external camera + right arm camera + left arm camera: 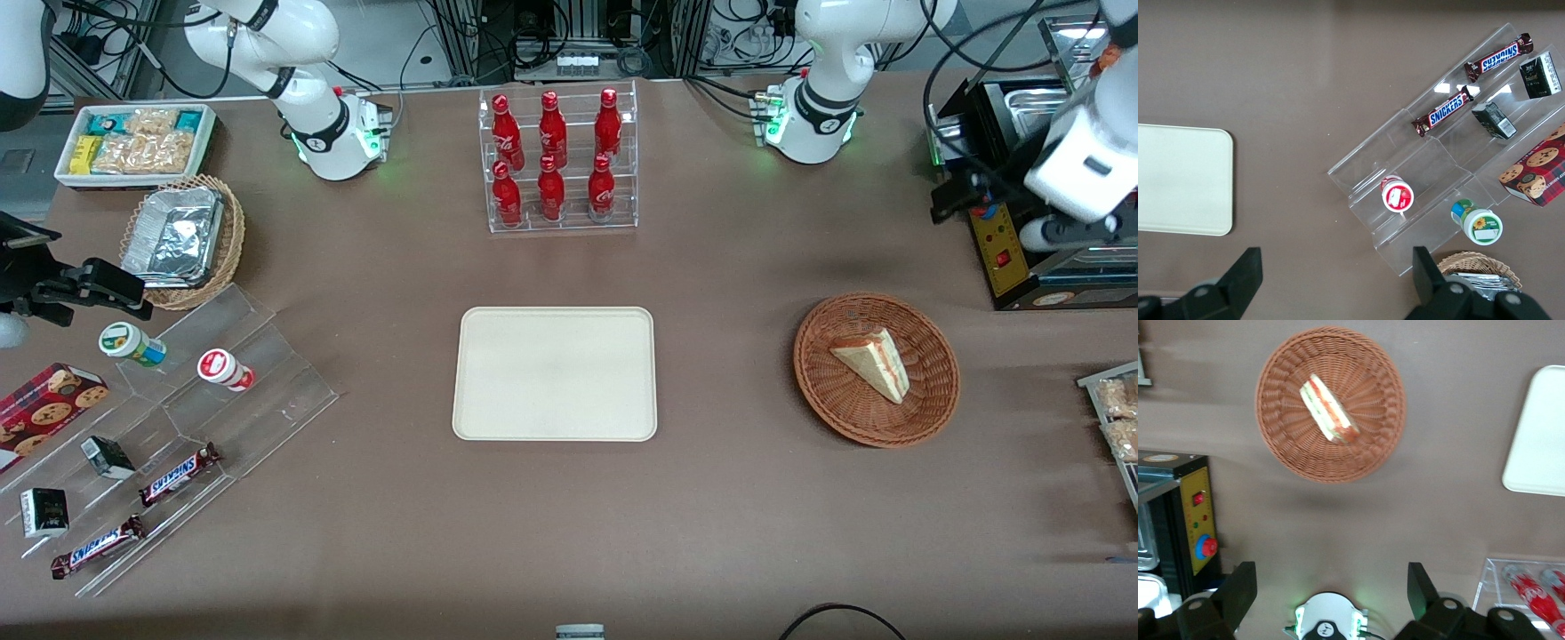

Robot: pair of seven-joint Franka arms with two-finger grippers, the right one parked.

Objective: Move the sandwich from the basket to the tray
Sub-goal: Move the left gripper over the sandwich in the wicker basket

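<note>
The sandwich [876,360] [1329,410], a pale bread wedge with a red and green filling stripe, lies in the round reddish-brown wicker basket [827,391] [1285,447] toward the working arm's end of the table. The cream tray [556,373] [1538,433] sits flat at the table's middle with nothing on it. My left gripper [956,196] [1331,577] hangs high above the table, farther from the front camera than the basket and well apart from it. It is open, with nothing between its black fingers [1245,587].
A black machine with a yellow panel [1005,249] [1195,520] stands beside the gripper. A clear rack of red bottles [560,160] [1531,593] stands farther back than the tray. Snack packets [1120,418] lie near the basket. An acrylic snack shelf [178,427] occupies the parked arm's end.
</note>
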